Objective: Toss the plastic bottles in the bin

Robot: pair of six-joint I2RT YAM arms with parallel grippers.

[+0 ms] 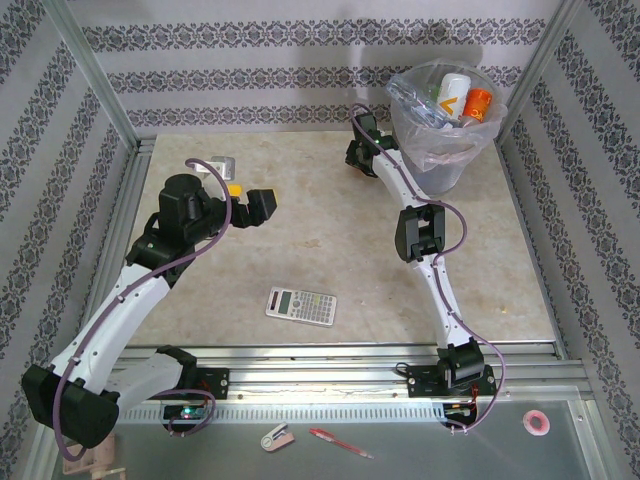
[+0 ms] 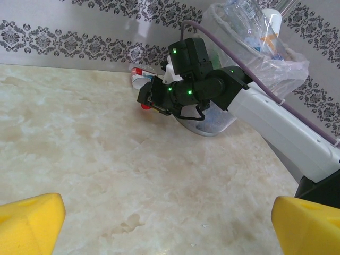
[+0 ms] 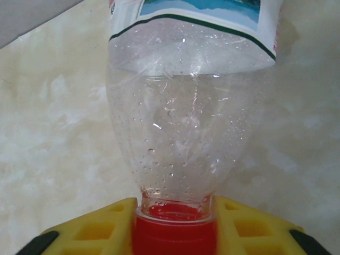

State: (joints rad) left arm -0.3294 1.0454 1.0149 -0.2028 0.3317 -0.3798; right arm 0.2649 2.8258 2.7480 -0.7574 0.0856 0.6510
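Note:
A clear plastic bottle [image 3: 186, 122] with a blue-and-white label lies on the table, its red cap toward the wrist camera. My right gripper [image 3: 174, 228] is closing on that cap, one yellow finger [image 3: 101, 226] on each side. In the left wrist view the right gripper [image 2: 151, 100] reaches low to the bottle [image 2: 139, 79] beside the bin [image 2: 212, 125]. From above, the right gripper [image 1: 357, 152] sits just left of the bin [image 1: 445, 165], which holds several bottles [image 1: 455, 95]. My left gripper [image 1: 250, 200] hovers open over bare table, its yellow fingertips [image 2: 29, 220] wide apart.
A grey calculator [image 1: 300, 304] lies near the front middle of the table. A small silvery object [image 1: 222, 167] rests at the back left. Patterned walls enclose the table on three sides. A pen [image 1: 340, 441] and a tape roll [image 1: 537, 421] lie on the front ledge.

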